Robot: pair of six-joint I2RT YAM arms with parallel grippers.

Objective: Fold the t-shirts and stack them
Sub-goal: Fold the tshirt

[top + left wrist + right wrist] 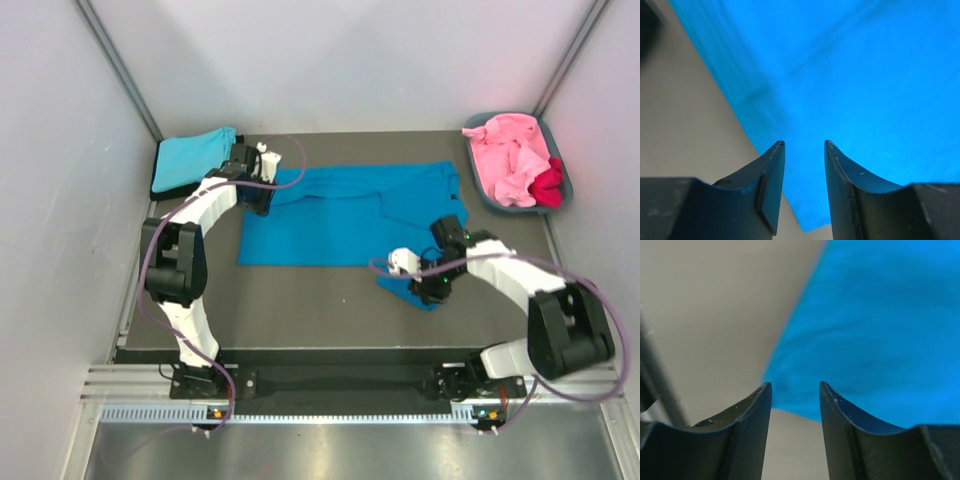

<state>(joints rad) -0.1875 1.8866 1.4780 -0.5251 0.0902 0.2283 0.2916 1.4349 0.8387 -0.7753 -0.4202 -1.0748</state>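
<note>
A bright blue t-shirt (340, 215) lies spread on the dark table, one sleeve reaching toward the near right. My left gripper (258, 203) is open at the shirt's far left corner. In the left wrist view its jaws (804, 145) stand apart just above the blue cloth (850, 75) near its edge. My right gripper (432, 288) is open over the near right sleeve. In the right wrist view it (795, 385) hangs above the edge of the cloth (880, 330). A folded turquoise t-shirt (190, 158) lies at the back left. Pink t-shirts (503, 155) and a crimson one (547, 186) fill the tub.
The grey-blue oval tub (478, 188) stands at the back right corner. The turquoise shirt rests on a dark pad (158, 185) by the left wall. Grey walls close in the table on three sides. Bare tabletop (300, 305) lies in front of the blue shirt.
</note>
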